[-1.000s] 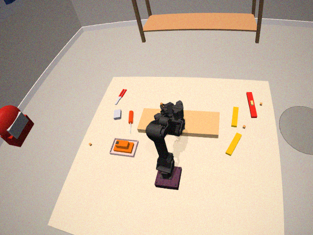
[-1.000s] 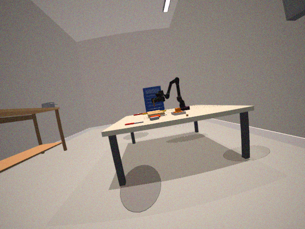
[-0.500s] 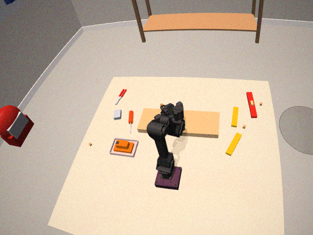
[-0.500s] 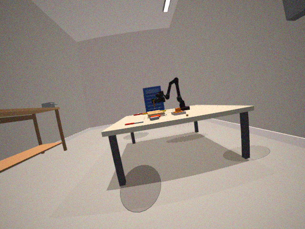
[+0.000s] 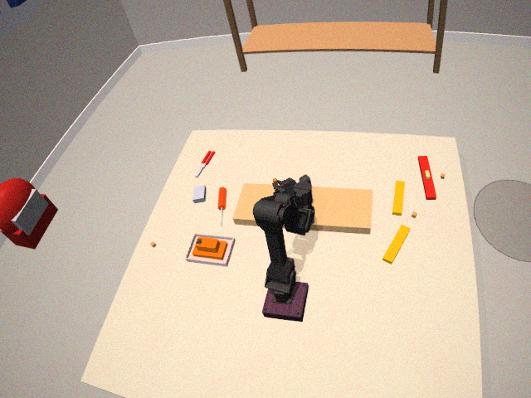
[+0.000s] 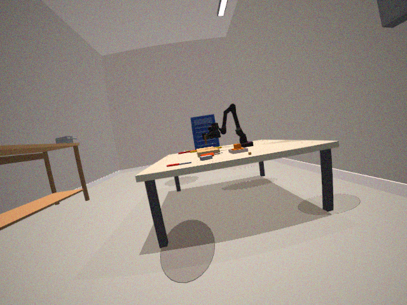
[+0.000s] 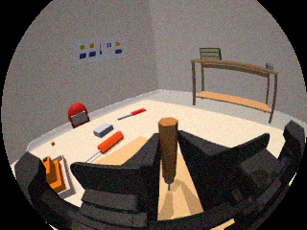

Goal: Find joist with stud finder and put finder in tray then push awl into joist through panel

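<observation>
Above the panel [image 5: 343, 207] [image 6: 213, 152] [image 7: 179, 168], the fingers [image 5: 291, 183] [image 6: 206, 135] grip the awl [image 5: 275, 181] [image 6: 205, 140] [image 7: 168, 149] upright, point down, presumably for a straight push. Toward nine o'clock, slightly low in the top view, the stud finder [image 5: 208, 247] [image 6: 236, 146] [image 7: 54, 174] sits in its tray [image 5: 207, 262] [image 6: 238, 151] [image 7: 68, 177], likely parked after scanning.

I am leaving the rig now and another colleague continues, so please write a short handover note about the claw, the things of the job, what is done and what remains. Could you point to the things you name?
Claw [image 7: 168, 136]: shut on the wooden-handled awl [image 7: 168, 149] [image 6: 205, 139], point down, above the flat tan wooden panel [image 5: 343, 210] [image 6: 208, 151].
Orange blocky stud finder [image 5: 209, 248] [image 7: 54, 174]: in the shallow pale tray [image 5: 207, 263] [image 7: 70, 184].
Done: stud finder put away, awl picked up. Whether the joist was found, the pictures cannot tell.
Left: push the awl straight down into the joist, one hole only.
</observation>
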Tool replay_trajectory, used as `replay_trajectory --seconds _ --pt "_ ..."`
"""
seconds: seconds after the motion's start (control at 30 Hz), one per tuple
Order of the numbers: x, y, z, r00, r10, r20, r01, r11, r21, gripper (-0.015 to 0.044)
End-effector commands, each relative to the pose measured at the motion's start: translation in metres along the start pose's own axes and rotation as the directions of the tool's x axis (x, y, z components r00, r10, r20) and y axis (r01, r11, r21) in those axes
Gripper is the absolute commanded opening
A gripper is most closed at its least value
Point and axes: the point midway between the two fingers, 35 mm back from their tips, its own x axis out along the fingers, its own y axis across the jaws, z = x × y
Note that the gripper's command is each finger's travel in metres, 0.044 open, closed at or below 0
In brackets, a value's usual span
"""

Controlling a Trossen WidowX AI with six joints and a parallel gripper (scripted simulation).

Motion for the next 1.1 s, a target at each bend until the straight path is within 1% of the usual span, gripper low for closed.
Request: replay_trajectory --seconds 0.0,0.33,1.07 --pt "0.000 0.001 -0.007 1.000 0.001 -0.001 -0.001 1.000 -0.001 0.0000" --pt "0.001 0.002 -0.022 1.000 0.001 -0.001 -0.001 1.000 0.000 0.0000" --pt "0.001 0.002 -0.022 1.000 0.001 -0.001 -0.001 1.000 0.000 0.0000"
